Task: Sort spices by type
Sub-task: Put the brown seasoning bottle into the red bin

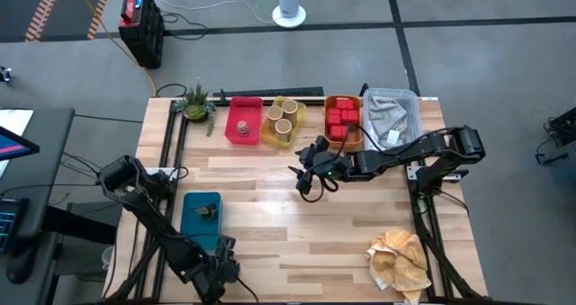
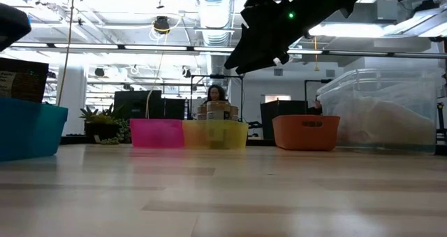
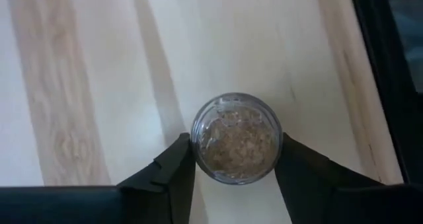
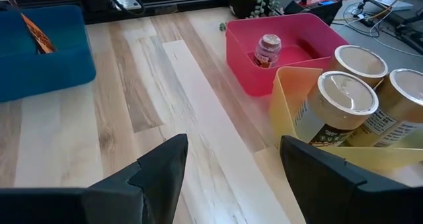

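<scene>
Left gripper [image 3: 234, 178] fingers clamp small brownish glass jar [image 3: 236, 147] at near table edge; thin grip, round glass could slip and drop. Right gripper [image 4: 231, 164] empty, fingers apart, mid-table.

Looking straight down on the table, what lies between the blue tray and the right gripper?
In the high view, only bare wooden tabletop separates the blue tray from the right gripper; nothing stands there.

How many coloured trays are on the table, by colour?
Pink tray: 1
Yellow tray: 1
Orange tray: 1
Blue tray: 1
Total: 4
The left gripper is shut on a glass jar near the edge of the table; the right gripper hangs open above the middle.
</scene>
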You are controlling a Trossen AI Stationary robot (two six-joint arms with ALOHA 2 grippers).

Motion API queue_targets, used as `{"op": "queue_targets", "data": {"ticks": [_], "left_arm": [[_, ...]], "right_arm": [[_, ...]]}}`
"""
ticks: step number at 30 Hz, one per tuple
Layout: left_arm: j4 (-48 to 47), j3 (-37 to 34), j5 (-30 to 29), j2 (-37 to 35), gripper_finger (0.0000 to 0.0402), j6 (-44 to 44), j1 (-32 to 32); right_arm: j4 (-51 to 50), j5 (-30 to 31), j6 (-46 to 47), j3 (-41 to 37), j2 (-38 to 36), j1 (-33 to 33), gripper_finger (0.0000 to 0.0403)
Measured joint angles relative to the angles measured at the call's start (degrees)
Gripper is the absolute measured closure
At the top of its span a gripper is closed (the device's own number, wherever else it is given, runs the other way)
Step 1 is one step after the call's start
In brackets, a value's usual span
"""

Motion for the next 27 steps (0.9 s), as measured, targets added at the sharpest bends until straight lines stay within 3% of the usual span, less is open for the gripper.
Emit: {"op": "queue_targets", "data": {"ticks": [3, 10, 14, 19, 27], "left_arm": [[-0.04, 0.00, -0.30, 0.00, 0.0225, -2.02, 0.82], [-0.33, 0.00, -0.43, 0.02, 0.0129, -4.13, 3.95], [-0.53, 0.00, 0.61, 0.02, 0.0105, -3.11, 5.89], [-0.97, 0.00, 1.78, 0.02, 0.0126, -0.56, 6.88], [-0.99, 0.00, 2.47, 0.02, 0.0205, 1.71, 8.41]], "right_arm": [[0.03, 0.00, 0.02, 0.00, 0.00, 0.00, 0.0127], [0.31, -0.02, 0.02, 0.00, 0.00, 0.00, 0.0127], [0.29, -0.02, 0.02, 0.00, 0.00, 0.11, 0.0127], [0.07, -0.07, 0.00, 0.00, 0.00, 0.13, 0.0127], [0.07, -0.09, -0.66, 0.00, 0.00, 0.11, 0.0127]]}}
